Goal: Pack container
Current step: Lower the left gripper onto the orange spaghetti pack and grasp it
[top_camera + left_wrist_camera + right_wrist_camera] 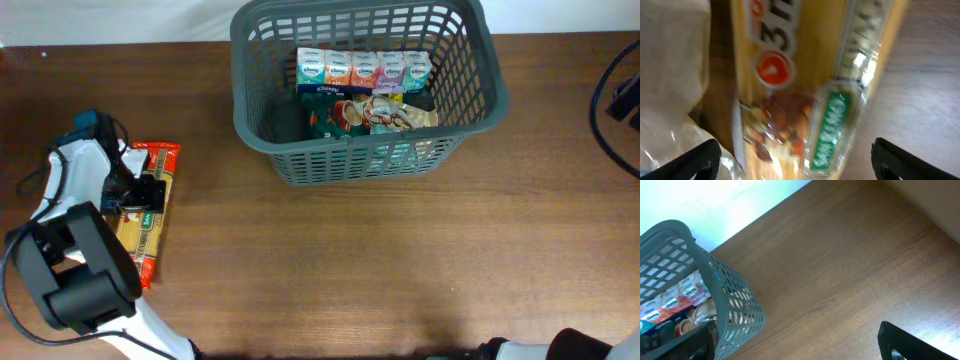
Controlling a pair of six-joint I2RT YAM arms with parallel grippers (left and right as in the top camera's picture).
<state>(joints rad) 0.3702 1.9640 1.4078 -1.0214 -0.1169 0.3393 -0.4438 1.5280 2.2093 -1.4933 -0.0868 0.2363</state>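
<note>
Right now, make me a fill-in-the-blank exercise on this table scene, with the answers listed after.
1. The pasta packet lies on the table, to the ____ of the container.
2. The tissue packs lie ____ the container.
3. The left gripper is ____, its fingers either side of the pasta packet.
4. The right gripper holds ____.
Missing words: left; inside; open; nothing.

Table (400, 270): brown wood, grained. Carries: one yellow-and-orange pasta packet (155, 228), flat, directly beneath the left gripper (148, 192); one pale clear-wrapped packet (670, 75) just beside it; one dark grey slotted basket (300, 150), well apart from that gripper, ahead and left of the right gripper (797, 347)
</note>
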